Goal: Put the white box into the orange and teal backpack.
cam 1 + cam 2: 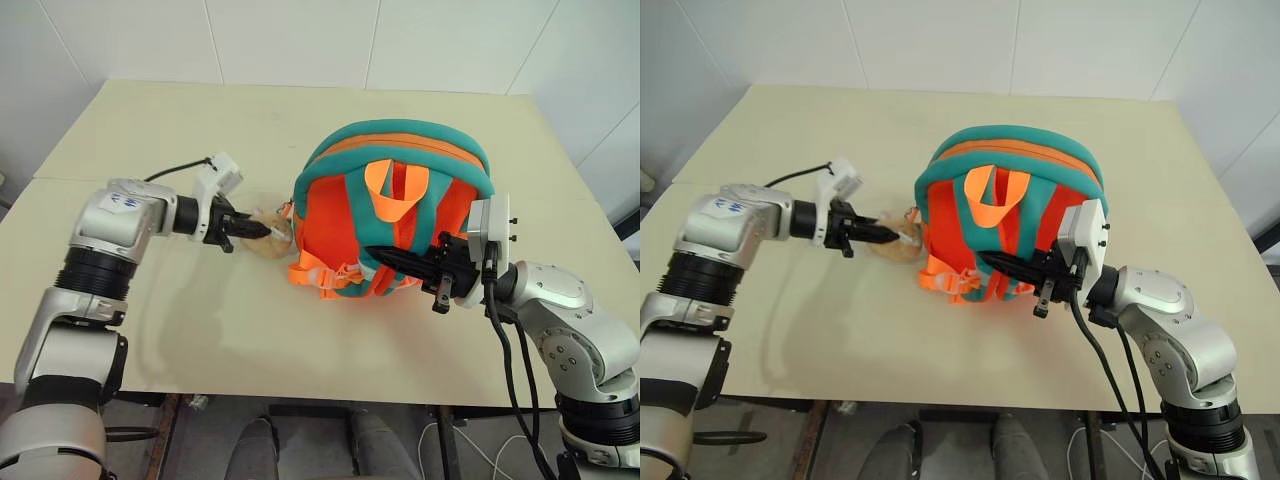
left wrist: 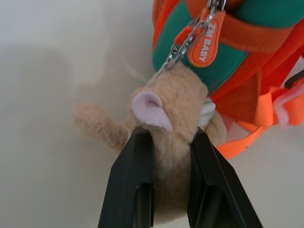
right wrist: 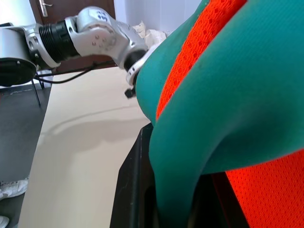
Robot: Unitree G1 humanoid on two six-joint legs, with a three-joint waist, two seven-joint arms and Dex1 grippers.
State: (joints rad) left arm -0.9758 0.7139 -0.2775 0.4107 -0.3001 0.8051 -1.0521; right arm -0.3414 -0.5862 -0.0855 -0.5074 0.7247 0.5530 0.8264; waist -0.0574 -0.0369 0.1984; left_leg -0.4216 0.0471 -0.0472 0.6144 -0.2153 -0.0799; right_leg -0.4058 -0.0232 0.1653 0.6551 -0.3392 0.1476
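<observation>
One orange and teal backpack (image 1: 400,205) stands on the cream table (image 1: 150,130), roughly midway across it and a little toward the near edge, with its strap side facing the robot: two orange mesh shoulder straps edged in teal, one orange carry loop (image 1: 395,190) at the top, and a bunch of orange webbing and buckles (image 1: 322,275) low on its near side. One tan plush animal toy (image 2: 166,118) hangs from the bag's left side by a small metal chain beside one orange zipper pull (image 2: 203,42) printed with pale letters; the toy is held above the tabletop just beside the bag. The left gripper (image 1: 250,229) is clenched on this plush toy, its two black fingers (image 2: 133,180) pressing into the fur from both sides below a pink ear. The right gripper (image 1: 400,262) reaches in from the other side and is clamped on the teal-edged shoulder strap (image 3: 190,142) low on the bag's near face.
</observation>
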